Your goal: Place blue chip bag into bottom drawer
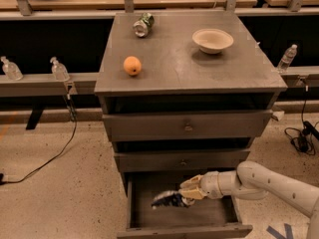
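Your gripper (187, 193) sits inside the open bottom drawer (209, 214), reaching in from the right, with its pale fingers (192, 182) opening at the right end of the blue chip bag (167, 199). The bag sticks out to the left of the fingertips, dark and crumpled with a few light patches, over the middle of the drawer's plain grey floor; you cannot tell whether its underside touches that floor. The white arm (271, 185) runs from the gripper to the right, crosses over the drawer's right wall and leaves the view at the lower right corner. The bottom drawer is pulled out toward you, its front panel near the bottom edge of the view. Above it, the middle drawer (183, 161) and the top drawer (187, 126) are pushed in, each with a small round knob. On the grey cabinet top (189, 71) an orange (132, 65) sits at the front left, a green can (143, 24) lies on its side at the back left, and a pale bowl (213, 40) stands upright at the back right. Behind the cabinet, two clear bottles (59, 69) stand on a ledge at the left and another bottle (286, 58) at the right. A dark cable (50, 158) trails across the speckled floor at the left.
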Controlling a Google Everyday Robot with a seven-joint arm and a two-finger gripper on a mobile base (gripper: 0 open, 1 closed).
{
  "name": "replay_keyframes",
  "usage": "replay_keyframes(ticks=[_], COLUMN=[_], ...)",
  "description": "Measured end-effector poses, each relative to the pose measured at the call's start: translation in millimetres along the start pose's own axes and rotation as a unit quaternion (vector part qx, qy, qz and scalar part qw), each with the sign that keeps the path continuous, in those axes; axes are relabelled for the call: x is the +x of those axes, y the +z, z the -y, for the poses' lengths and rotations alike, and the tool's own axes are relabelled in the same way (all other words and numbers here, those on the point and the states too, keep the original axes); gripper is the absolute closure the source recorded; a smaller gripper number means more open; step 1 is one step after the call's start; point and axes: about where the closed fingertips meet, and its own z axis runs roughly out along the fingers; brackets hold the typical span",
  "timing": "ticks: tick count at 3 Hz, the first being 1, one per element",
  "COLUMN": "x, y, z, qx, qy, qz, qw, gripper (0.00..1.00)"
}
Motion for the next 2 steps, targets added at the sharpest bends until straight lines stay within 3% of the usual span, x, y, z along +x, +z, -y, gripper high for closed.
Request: replay_keyframes(ticks=[1, 2], x=[-0.3, -0.5], y=[1.7, 3.0], z=[-0.8, -1.4], qx=[-0.002, -0.003], qy=[0.000, 0.000], qz=[0.000, 0.000], qw=[1.0000, 1.0000], gripper=[0.05, 0.00])
